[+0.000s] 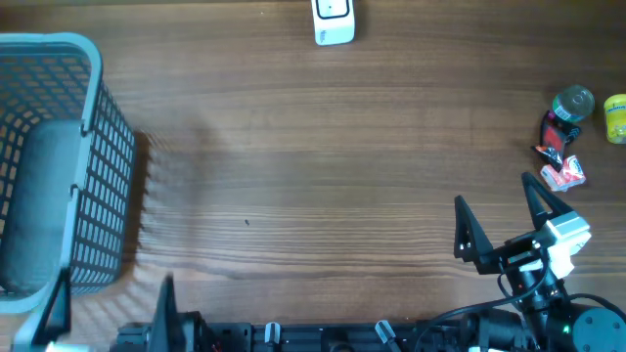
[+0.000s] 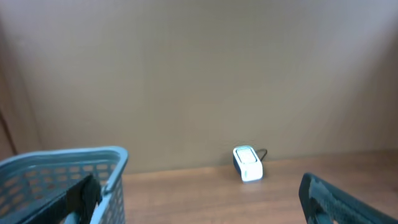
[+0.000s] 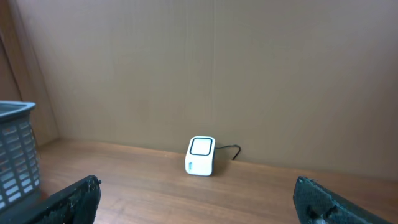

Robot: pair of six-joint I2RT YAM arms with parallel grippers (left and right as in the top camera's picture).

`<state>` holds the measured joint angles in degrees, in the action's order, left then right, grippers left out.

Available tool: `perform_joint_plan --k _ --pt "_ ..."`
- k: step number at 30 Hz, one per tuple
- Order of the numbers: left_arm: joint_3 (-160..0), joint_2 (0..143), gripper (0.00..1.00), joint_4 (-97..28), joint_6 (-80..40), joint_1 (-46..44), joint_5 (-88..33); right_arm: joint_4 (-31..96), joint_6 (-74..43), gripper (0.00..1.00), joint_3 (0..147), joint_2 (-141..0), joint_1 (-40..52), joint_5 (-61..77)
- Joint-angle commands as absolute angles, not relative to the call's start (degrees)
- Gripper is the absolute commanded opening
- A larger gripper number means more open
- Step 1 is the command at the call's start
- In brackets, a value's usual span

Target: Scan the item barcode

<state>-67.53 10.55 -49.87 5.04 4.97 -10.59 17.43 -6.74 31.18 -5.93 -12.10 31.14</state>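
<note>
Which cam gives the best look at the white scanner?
Right wrist: the white scanner sits whole near the centre, with its front window facing the camera. Left wrist also shows the scanner whole, but smaller and blurrier. Overhead catches the scanner only from above, cut off by the frame's top edge.

Basket (image 1: 106, 166): cut by left edge overhead. Nothing seen inside.
Scanner (image 1: 334, 22): top clipped by frame.
Yellow item (image 1: 616, 117): partly lost past right edge.
Bottle (image 1: 567, 115), red packet (image 1: 564, 174): labels too small to read.
Left tool (image 1: 112, 303): body cut off at bottom edge.
</note>
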Motion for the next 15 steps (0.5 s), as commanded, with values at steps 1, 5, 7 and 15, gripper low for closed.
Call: perform_joint_plan --k 1,5,7,15 --pt "-58.4 10.0 1.00 -43.8 6.1 4.7 -10.9 16.8 -5.3 1.00 30.2 -5.4 -12.0 32.3" --pt "-50.0 9.9 1.00 -38.7 7.7 4.7 -10.5 17.0 -5.3 1.00 30.0 -5.4 -12.0 31.3" --pt "-45.5 9.9 1.00 -35.0 7.7 4.7 -10.4 16.7 -5.1 1.00 29.1 -5.4 -12.0 31.2" --pt "-27.9 9.9 1.00 -20.2 7.7 4.7 -10.2 18.5 -4.4 1.00 26.0 -5.4 -12.0 23.5"
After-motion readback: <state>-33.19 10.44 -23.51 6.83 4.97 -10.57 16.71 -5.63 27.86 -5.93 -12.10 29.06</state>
